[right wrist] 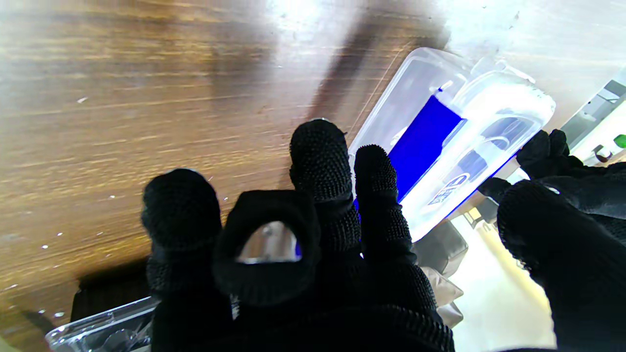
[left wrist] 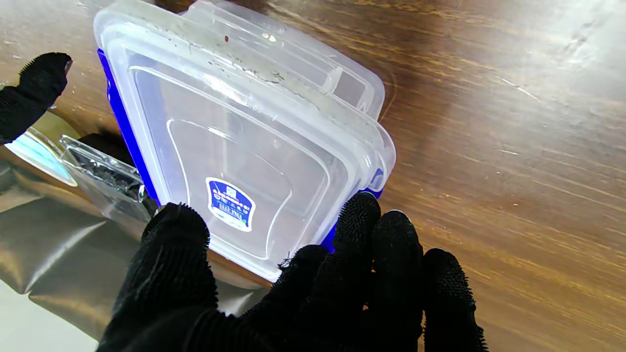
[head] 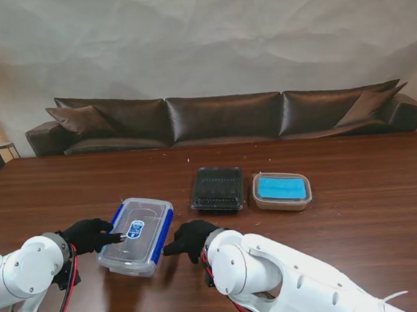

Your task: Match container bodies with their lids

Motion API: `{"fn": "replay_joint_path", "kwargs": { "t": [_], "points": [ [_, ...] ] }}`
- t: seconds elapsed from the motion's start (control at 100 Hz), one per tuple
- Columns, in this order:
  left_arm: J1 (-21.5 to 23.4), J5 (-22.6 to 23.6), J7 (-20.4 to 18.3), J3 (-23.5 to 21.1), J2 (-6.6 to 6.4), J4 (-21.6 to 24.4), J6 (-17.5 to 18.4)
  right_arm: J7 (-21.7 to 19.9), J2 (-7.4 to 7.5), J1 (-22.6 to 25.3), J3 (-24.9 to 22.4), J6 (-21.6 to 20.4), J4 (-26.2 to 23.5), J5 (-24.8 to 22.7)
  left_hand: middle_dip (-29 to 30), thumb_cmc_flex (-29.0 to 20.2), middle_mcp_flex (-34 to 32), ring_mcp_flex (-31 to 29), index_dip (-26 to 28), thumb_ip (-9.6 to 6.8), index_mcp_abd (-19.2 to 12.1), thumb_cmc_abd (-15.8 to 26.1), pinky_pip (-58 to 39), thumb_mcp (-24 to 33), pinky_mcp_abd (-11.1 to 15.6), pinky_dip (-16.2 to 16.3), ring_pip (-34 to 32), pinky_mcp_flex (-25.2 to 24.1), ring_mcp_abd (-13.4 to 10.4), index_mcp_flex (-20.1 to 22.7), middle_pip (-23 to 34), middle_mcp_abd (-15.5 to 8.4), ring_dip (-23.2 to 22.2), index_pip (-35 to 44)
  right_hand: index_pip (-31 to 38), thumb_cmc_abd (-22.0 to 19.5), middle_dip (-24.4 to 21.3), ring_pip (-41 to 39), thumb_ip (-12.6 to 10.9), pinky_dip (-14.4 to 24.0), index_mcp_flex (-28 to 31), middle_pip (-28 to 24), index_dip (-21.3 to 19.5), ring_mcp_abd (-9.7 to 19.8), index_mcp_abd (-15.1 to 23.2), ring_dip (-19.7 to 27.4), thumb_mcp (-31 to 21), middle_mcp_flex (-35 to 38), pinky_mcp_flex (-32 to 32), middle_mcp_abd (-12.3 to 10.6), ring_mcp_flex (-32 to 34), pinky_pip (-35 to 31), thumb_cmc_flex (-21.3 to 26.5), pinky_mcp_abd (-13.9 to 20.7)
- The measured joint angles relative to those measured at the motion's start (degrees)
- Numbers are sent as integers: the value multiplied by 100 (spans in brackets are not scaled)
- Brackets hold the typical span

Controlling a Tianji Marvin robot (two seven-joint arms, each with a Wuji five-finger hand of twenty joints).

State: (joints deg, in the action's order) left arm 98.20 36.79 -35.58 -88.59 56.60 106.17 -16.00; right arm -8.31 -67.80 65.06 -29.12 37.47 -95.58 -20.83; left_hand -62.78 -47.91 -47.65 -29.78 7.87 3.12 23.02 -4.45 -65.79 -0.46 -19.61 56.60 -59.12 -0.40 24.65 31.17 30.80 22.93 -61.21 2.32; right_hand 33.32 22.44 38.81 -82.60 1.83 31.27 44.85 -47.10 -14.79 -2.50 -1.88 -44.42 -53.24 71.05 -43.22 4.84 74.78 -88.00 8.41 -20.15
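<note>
A clear box (head: 136, 235) with blue side clips and its clear lid on top sits on the table nearest to me, left of centre. My left hand (head: 91, 234) is at its left side, thumb over the lid (left wrist: 234, 146) and fingertips (left wrist: 359, 220) against the blue clip edge. From the other side my right hand (head: 190, 238) reaches in, its fingertips (right wrist: 374, 171) at the right blue clip (right wrist: 420, 142). Neither hand's fingers close around the box. Farther from me lie a black container (head: 217, 188) under a clear lid and a brown container (head: 282, 190) with a blue lid.
The brown wooden table (head: 362, 245) stretches wide to the right and toward the far edge. Behind it a dark leather sofa (head: 227, 118) runs along the wall. The black container and the brown one sit side by side, just beyond the clear box.
</note>
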Motion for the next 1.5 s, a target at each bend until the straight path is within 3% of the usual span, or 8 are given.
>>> {"fn": "replay_joint_path", "kwargs": {
  "t": [0.26,0.4,0.65,0.92,1.12,1.18,1.35,1.5],
  "points": [
    [-3,-67,-8,62,-10,29,-37,-3,-47,-51,90,15,15,154,-97,40,0,-3,-83,-1,233,0,-28,-1,-4,0,-32,4,0,-5,80,-4,-4,-155,2,-133,2,-79,0,0,2,0,93,9,-61,-59,91,10,4,-10,0,-46,-1,0],
    [188,4,-35,-66,6,191,-124,-8,-65,-54,89,30,15,162,-26,40,6,-3,-197,-1,-23,168,-33,-4,-4,-1,-32,4,0,-79,62,-135,-1,-239,51,-133,4,-81,0,0,46,0,100,15,-98,-63,91,11,6,-15,0,-46,-1,0],
    [327,75,-13,-115,9,320,-260,-25,-57,-2,-3,-51,10,272,-25,41,-129,-191,-232,-2,-50,217,-160,-4,-35,-5,-81,161,0,-75,123,-169,2,-310,56,-133,15,-81,0,0,47,0,189,17,-99,-63,91,13,14,-17,1,-47,-1,0],
    [654,116,241,-377,94,434,-184,-16,-78,-71,144,-96,61,280,-25,46,-129,-295,-127,-2,-954,217,-240,-4,-60,-12,-160,217,0,-241,188,-178,2,-74,45,-133,71,-81,0,0,-267,0,242,17,-430,-65,91,13,20,-18,1,-47,-1,0],
    [789,100,332,-437,98,475,-287,-13,-174,-218,263,-90,270,386,-55,114,-129,-307,-115,-5,-1218,217,-278,-4,-77,-14,-220,235,0,-390,258,-178,2,-72,8,-134,72,-81,0,0,-487,0,243,18,-646,-65,183,13,21,-19,1,-48,-1,0],
    [799,101,351,-424,99,475,-340,-14,-197,-270,311,-90,330,417,-110,230,-129,-360,-128,-7,-1029,218,-328,-18,-115,-15,-306,295,0,-429,311,-178,3,-116,39,-140,72,-81,0,0,-603,0,245,18,-706,-66,183,13,24,-20,1,-48,-1,0],
    [759,25,357,-318,93,442,-472,3,-263,-317,337,-106,442,499,-171,220,-129,-433,-218,-7,12,228,-406,-24,-150,-15,-372,307,0,-441,394,-178,2,-237,40,-255,72,-81,0,0,-609,0,251,19,-713,-67,205,13,32,-20,1,-49,-1,0],
    [627,-153,531,-140,94,273,-451,35,-285,-319,350,-121,463,503,-174,220,-129,-433,-225,-8,89,228,-406,-24,-150,-15,-373,307,0,-441,395,-178,1,-261,41,-257,72,-83,0,0,-609,0,251,19,-713,-67,207,13,35,-21,1,-49,-2,0]
  ]
}}
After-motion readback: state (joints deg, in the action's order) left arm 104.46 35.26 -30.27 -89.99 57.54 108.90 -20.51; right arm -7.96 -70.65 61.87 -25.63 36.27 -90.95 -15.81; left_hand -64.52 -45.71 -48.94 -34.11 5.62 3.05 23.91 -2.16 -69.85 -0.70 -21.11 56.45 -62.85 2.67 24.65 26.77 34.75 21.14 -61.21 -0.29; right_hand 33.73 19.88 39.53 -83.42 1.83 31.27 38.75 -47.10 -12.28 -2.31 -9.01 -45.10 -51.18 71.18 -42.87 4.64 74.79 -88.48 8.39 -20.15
